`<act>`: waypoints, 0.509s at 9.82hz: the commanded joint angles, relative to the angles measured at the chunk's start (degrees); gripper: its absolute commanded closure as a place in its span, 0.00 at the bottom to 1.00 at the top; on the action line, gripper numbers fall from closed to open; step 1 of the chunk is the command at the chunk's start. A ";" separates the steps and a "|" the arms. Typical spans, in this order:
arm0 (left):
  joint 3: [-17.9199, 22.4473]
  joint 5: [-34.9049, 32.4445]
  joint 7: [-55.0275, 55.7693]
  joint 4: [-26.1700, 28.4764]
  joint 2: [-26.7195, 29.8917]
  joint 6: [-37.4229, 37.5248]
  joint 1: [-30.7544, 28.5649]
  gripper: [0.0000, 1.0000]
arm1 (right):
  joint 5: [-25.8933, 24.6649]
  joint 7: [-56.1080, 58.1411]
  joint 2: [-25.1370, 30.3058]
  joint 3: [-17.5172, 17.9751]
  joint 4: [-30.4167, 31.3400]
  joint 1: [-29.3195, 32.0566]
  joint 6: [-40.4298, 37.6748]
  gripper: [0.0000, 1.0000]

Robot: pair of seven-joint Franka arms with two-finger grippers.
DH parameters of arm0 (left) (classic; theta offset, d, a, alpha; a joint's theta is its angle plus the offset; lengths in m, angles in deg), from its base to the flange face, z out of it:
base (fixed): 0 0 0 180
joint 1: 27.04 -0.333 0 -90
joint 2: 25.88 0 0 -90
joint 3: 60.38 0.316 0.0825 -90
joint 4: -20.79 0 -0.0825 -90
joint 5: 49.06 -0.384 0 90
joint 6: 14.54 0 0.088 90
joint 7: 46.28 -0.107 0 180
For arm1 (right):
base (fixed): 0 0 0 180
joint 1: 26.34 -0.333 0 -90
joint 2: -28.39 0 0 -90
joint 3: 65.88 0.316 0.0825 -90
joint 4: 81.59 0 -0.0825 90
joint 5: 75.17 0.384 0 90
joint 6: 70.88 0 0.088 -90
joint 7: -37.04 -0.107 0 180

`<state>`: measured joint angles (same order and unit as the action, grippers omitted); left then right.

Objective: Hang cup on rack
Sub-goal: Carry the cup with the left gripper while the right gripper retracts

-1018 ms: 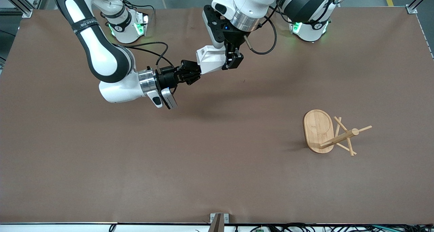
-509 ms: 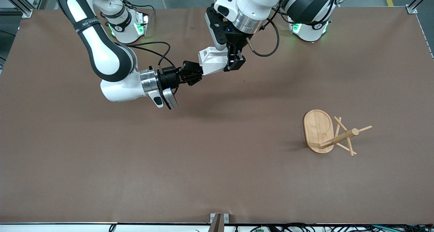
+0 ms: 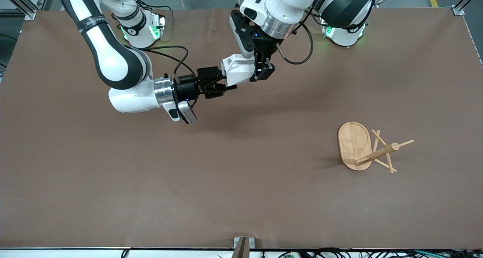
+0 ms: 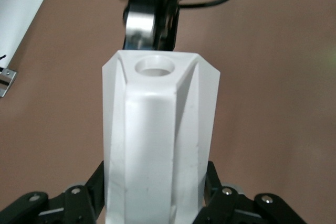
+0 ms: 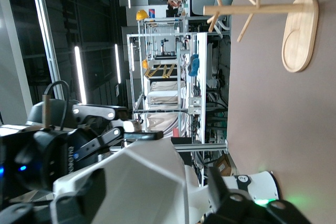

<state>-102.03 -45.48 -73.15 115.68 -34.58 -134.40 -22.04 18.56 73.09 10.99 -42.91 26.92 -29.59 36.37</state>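
The white faceted cup (image 3: 237, 67) hangs in the air over the table's middle, toward the robots' bases. My left gripper (image 3: 258, 70) is shut on one end of it. In the left wrist view the cup (image 4: 157, 140) fills the space between the fingers (image 4: 212, 179), with its handle hole showing. My right gripper (image 3: 222, 80) is open around the cup's other end, its fingers spread apart. The cup (image 5: 142, 182) sits between them in the right wrist view. The bamboo rack (image 3: 354, 145) stands on the table toward the left arm's end, nearer the front camera. It also shows in the right wrist view (image 5: 299, 30).
The brown table (image 3: 241, 182) has nothing else on it. The rack's post (image 3: 377, 154) and thin pegs stick out above its oval base. Both arms' bases stand along the table's edge farthest from the front camera.
My right gripper has opened its fingers off the cup and drawn back slightly. My left gripper keeps hold of the cup and has shifted a little toward the left arm's end.
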 commanded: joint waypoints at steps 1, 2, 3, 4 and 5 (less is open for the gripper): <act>-0.45 -1.38 0.76 1.53 -1.57 0.24 -1.12 1.00 | -0.74 -0.99 1.74 -2.83 -0.75 1.58 -0.20 0.00; -0.45 -1.29 0.85 1.53 -2.10 0.24 -1.57 1.00 | -4.49 -0.90 2.19 -5.45 -0.83 1.50 -0.28 0.00; -0.45 -1.38 4.68 1.87 -2.10 0.33 -2.79 1.00 | -8.62 -0.98 3.24 -7.65 -0.75 1.58 -0.37 0.00; -0.45 -1.38 9.85 1.96 -2.10 0.76 -3.15 1.00 | -11.79 -0.98 5.16 -9.85 -0.31 1.50 -0.11 0.00; -0.36 -1.38 14.95 2.23 -2.10 1.03 -3.59 1.00 | -19.74 -1.16 8.05 -11.53 0.56 1.58 3.29 0.00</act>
<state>-102.01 -45.64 -63.61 116.23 -36.37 -133.84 -24.97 5.07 73.15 13.99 -52.76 25.32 -28.02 37.16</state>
